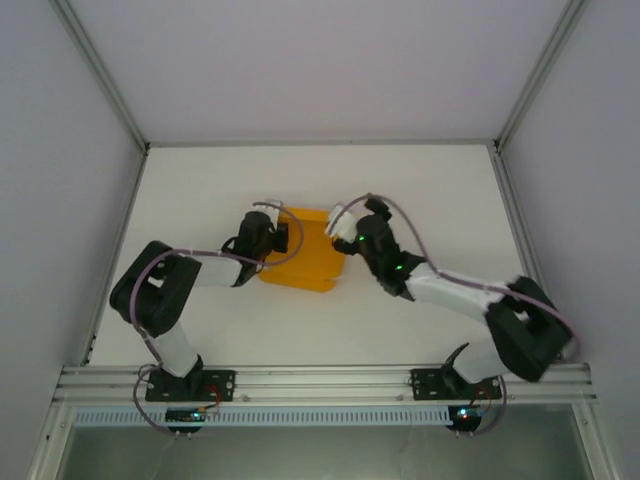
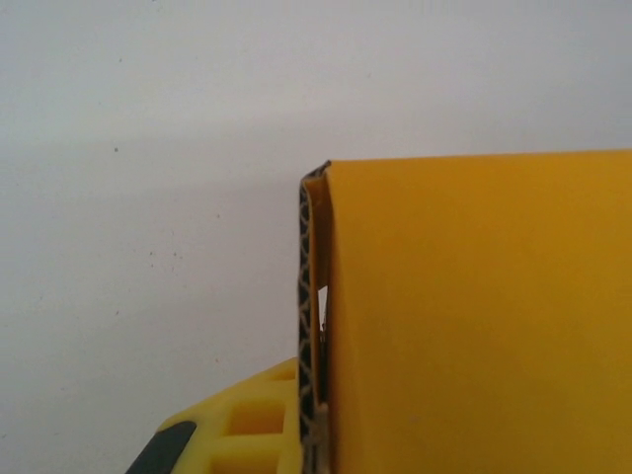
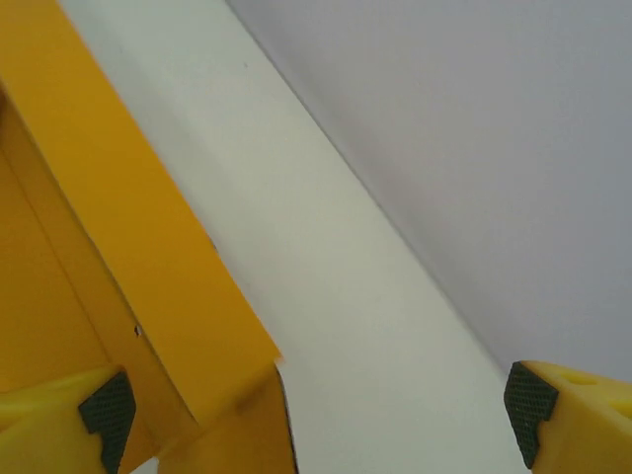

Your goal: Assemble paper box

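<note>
paper box (image 1: 305,260) of orange card lies on the white table (image 1: 430,190), between the two grippers. left gripper (image 1: 287,236) sits at the box's left side, fingers pressed together on an upright wall of it, one yellow finger (image 2: 242,430) against the card's raw edge. right gripper (image 1: 341,228) is at the box's right side with fingers spread wide, one pad (image 3: 104,410) just inside the box wall, the other pad well clear of it.
</note>
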You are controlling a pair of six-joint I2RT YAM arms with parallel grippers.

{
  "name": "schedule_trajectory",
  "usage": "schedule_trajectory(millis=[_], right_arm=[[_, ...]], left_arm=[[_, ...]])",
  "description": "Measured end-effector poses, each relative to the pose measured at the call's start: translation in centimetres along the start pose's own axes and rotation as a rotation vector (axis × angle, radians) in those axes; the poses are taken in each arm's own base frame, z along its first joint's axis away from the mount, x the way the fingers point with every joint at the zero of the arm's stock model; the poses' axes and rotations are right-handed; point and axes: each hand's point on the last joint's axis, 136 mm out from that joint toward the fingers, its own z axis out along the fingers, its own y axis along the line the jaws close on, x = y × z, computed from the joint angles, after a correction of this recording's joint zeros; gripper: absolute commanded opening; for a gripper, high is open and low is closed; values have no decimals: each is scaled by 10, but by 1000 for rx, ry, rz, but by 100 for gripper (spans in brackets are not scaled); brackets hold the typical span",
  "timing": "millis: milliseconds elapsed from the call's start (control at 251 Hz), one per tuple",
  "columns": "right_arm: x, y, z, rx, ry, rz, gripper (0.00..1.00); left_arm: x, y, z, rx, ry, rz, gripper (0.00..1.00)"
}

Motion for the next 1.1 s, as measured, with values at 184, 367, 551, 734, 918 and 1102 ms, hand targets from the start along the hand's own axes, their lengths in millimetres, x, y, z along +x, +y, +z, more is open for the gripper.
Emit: schedule_trajectory(millis=[184, 367, 551, 734, 918, 1102], right_arm=[[14, -6, -21, -249, -19, 307, 89], [8, 26, -36, -453, -23, 409, 69], [2, 34, -43, -529, -5, 467, 31], [4, 37, -39, -541, 19, 496, 2], [-1, 49, -38, -539, 29, 497, 0], [-6, 58, -36, -480, 40, 456, 0]], left_arm=[[-14, -17, -16, 159, 13, -55, 0], [-1, -37, -23, 269, 89, -61, 0], [1, -40, -27, 288, 110, -75, 0], [3, -35, -27, 258, 118, -98, 0], [2, -26, -14, 126, 156, -135, 0], [1, -20, -2, -27, 198, -151, 0]])
